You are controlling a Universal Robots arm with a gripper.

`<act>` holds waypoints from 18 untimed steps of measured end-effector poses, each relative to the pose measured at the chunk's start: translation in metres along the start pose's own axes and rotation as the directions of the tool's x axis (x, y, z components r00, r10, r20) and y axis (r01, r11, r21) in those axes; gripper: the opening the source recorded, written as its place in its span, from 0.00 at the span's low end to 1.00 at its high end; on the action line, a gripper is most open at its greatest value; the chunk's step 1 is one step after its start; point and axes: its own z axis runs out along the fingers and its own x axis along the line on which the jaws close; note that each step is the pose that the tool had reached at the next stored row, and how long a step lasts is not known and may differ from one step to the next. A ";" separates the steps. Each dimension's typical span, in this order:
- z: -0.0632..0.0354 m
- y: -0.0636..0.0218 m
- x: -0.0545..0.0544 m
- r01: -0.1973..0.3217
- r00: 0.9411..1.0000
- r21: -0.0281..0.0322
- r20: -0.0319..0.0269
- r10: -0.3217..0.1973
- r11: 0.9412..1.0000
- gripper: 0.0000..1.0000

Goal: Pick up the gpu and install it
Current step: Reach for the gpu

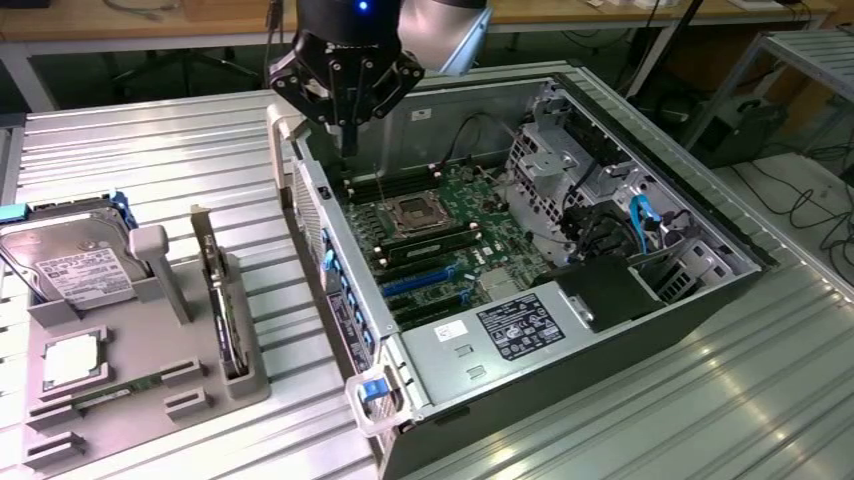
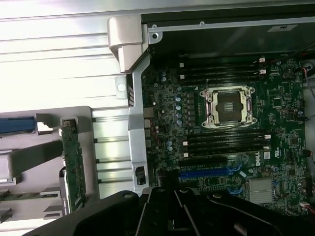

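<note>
— Where's the gripper (image 1: 350, 140) right now?
— Hanging over the open computer case (image 1: 310, 200), fingers pinched together, nothing between them. It points down at the motherboard (image 1: 461, 250), near the bare processor socket (image 1: 404, 213).
— And the gpu (image 1: 224, 320)?
— Not in the case at all! It stands on edge in the grey rack (image 1: 147, 335) on the table (image 1: 160, 150), beside the hard drive (image 1: 67, 265), well apart from the gripper.
— Which way from the gripper?
— Across the case wall, toward the exterior view's left and nearer that camera. Its long axis runs roughly alongside that wall, green board showing in the wrist view.
— So the pick-up?
— Not yet done, I'd say; the card sits untouched in its slot.
</note>
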 end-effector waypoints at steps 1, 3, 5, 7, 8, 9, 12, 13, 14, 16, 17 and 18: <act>0.0000 -0.0001 0.001 0.000 1.000 0.000 0.000 0.000 1.000 0.11; -0.0001 -0.0003 0.003 0.000 1.000 0.000 0.000 0.000 1.000 0.11; -0.0001 -0.0006 0.005 0.000 1.000 0.000 0.000 0.000 1.000 0.11; -0.0002 -0.0009 0.006 0.000 1.000 0.000 0.000 0.000 1.000 0.11; -0.0002 -0.0010 0.007 0.000 1.000 0.000 0.000 0.000 1.000 0.11; -0.0002 -0.0011 0.008 0.000 1.000 0.000 0.000 0.000 1.000 0.11; -0.0003 -0.0016 0.010 0.000 1.000 0.000 0.000 0.000 1.000 0.11; -0.0004 -0.0018 0.011 0.000 1.000 0.000 0.000 0.000 1.000 0.11; -0.0004 -0.0020 0.012 0.000 1.000 0.000 0.000 0.000 1.000 0.11; -0.0004 -0.0024 0.014 0.000 1.000 0.000 0.000 0.000 1.000 0.11; -0.0005 -0.0026 0.015 0.000 1.000 0.000 0.000 0.000 1.000 0.11; -0.0005 -0.0028 0.016 0.000 1.000 0.000 0.000 0.000 1.000 0.11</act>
